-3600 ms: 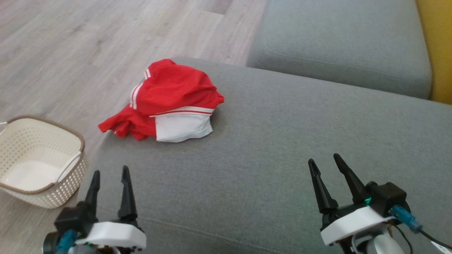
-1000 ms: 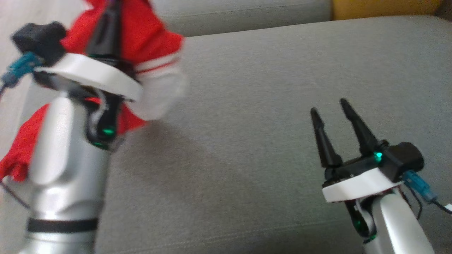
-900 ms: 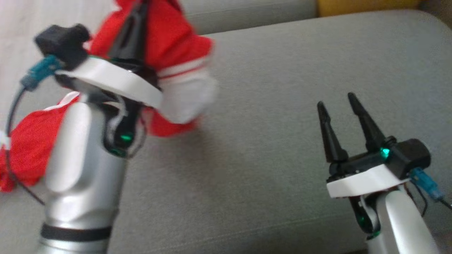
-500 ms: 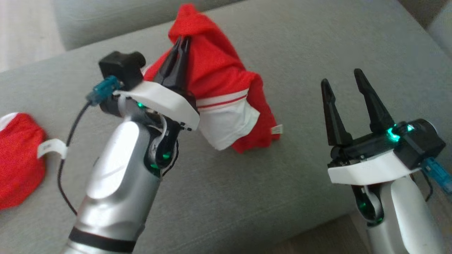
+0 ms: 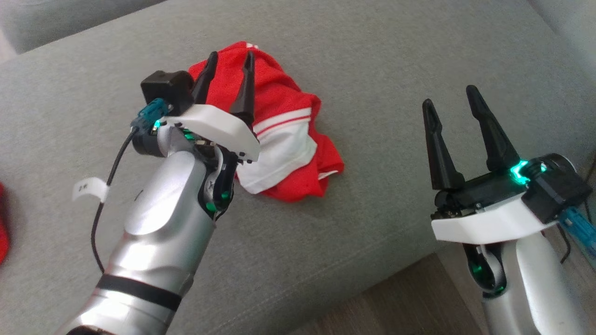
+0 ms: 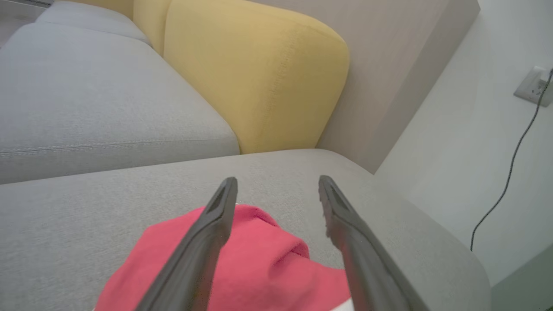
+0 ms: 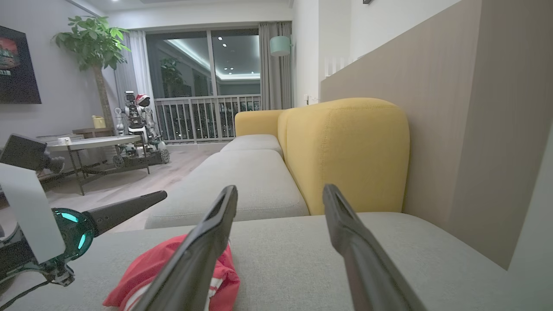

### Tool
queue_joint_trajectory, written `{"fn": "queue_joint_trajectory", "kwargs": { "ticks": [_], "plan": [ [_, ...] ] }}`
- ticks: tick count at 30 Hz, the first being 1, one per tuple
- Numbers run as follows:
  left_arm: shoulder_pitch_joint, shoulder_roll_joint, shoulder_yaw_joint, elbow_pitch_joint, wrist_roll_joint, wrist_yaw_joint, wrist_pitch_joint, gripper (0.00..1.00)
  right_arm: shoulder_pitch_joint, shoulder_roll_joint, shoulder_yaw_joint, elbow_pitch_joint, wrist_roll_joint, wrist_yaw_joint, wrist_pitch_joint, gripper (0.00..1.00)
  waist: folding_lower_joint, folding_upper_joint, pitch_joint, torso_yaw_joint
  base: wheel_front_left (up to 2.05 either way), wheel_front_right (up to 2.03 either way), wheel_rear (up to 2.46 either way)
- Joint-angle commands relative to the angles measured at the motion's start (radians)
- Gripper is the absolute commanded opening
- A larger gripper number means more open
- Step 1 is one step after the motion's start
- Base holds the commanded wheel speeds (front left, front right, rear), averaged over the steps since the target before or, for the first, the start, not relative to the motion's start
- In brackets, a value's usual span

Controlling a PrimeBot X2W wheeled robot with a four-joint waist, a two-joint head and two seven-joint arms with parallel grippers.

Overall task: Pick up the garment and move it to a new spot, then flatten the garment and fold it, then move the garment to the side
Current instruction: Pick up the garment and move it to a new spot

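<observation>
Grey sofa seat [image 5: 419, 56] before yellow backrest [image 6: 259, 73] bears crumpled garment [image 5: 284, 100].

Cloth garment [image 5: 284, 104], matt woven sofa [image 5: 396, 56]
</observation>
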Motion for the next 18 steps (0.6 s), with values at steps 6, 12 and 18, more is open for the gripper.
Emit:
{"fn": "queue_joint_trajectory", "kwargs": {
  "ticks": [6, 12, 18],
  "plan": [
    [-0.012, 0.025, 0.052, -0.065, 0.0, 0.005, -0.047, 1.0, -0.008, 0.0, 0.025, -0.014, -0.014, 0.0, -0.006, 1.0, 0.0, 0.0, -0.064, 0.108, 0.0, 0.0, 0.0],
    [0.145, 0.085, 0.114, -0.211, 0.074, 0.013, -0.05, 1.0, 0.023, 0.0, 0.031, 0.019, -0.052, 0.0, -0.006, 1.0, 0.0, 0.0, -0.133, 0.214, 0.0, 0.0, 0.0],
    [0.447, 0.121, 0.209, -0.413, 0.134, -0.005, -0.051, 1.0, 0.087, 0.0, 0.031, 0.069, -0.074, 0.0, -0.006, 1.0, 0.0, 0.0, -0.194, 0.288, 0.0, 0.0, 0.0]
  ]
}}
